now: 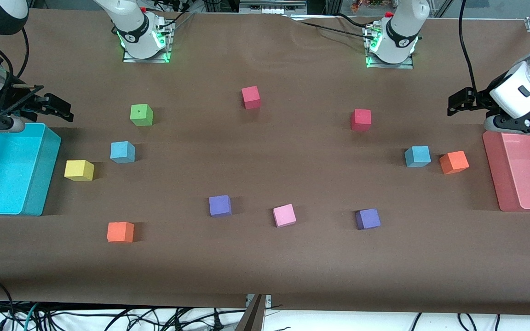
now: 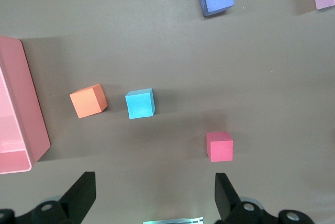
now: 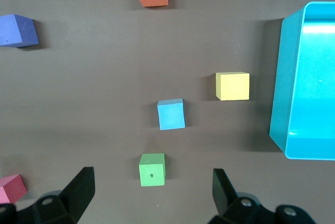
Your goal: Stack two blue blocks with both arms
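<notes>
One blue block lies toward the right arm's end of the table, between a green cube and a yellow cube; it also shows in the right wrist view. The other blue block lies toward the left arm's end, beside an orange cube; it also shows in the left wrist view. My right gripper is open and empty, up over the table beside the turquoise bin. My left gripper is open and empty, up beside the pink bin.
Two red cubes lie nearer the arms' bases. Two purple cubes, a pink cube and a second orange cube lie nearer the front camera.
</notes>
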